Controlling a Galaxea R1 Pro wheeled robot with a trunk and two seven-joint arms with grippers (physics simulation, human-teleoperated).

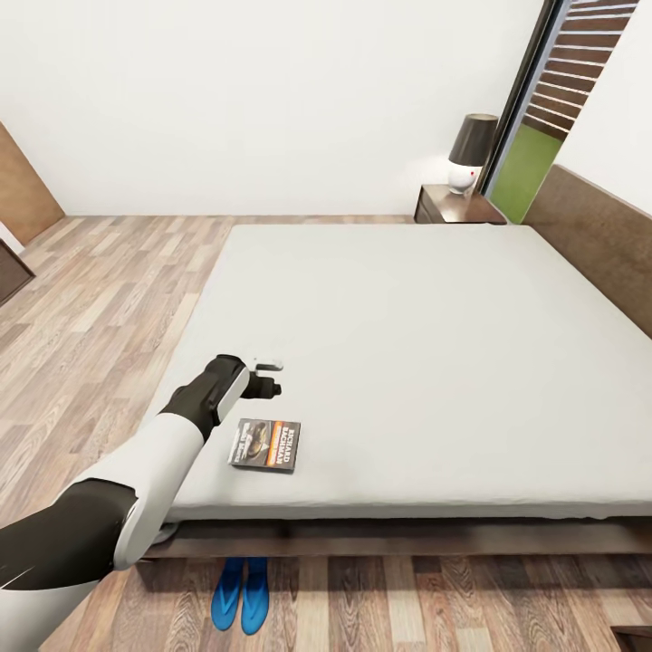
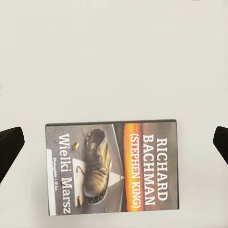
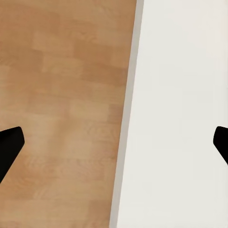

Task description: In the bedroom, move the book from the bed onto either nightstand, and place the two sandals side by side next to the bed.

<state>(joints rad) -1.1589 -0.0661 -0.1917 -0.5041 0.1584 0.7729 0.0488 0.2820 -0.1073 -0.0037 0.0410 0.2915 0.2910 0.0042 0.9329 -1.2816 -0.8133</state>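
Observation:
The book [image 1: 265, 444] lies flat on the grey mattress of the bed [image 1: 407, 344], near its front edge. Its cover reads "RICHARD BACHMAN" beside an orange band, seen close up as the book [image 2: 113, 167] in the left wrist view. My left gripper [image 1: 269, 378] hovers over the mattress just beyond the book, open and holding nothing; its dark fingertips [image 2: 9, 149] stand wide apart. Two blue sandals [image 1: 241, 593] lie side by side on the floor at the bed's front edge. The nightstand [image 1: 457, 206] stands at the far corner beside the headboard. My right gripper [image 3: 114, 145] is open over wood floor.
A white lamp with a dark shade [image 1: 471, 149] stands on the nightstand. The tall window [image 1: 543, 109] is behind it. The brown headboard [image 1: 598, 244] runs along the bed's right side. Plank floor [image 1: 100, 299] stretches left of the bed. A white surface [image 3: 180, 114] borders the floor in the right wrist view.

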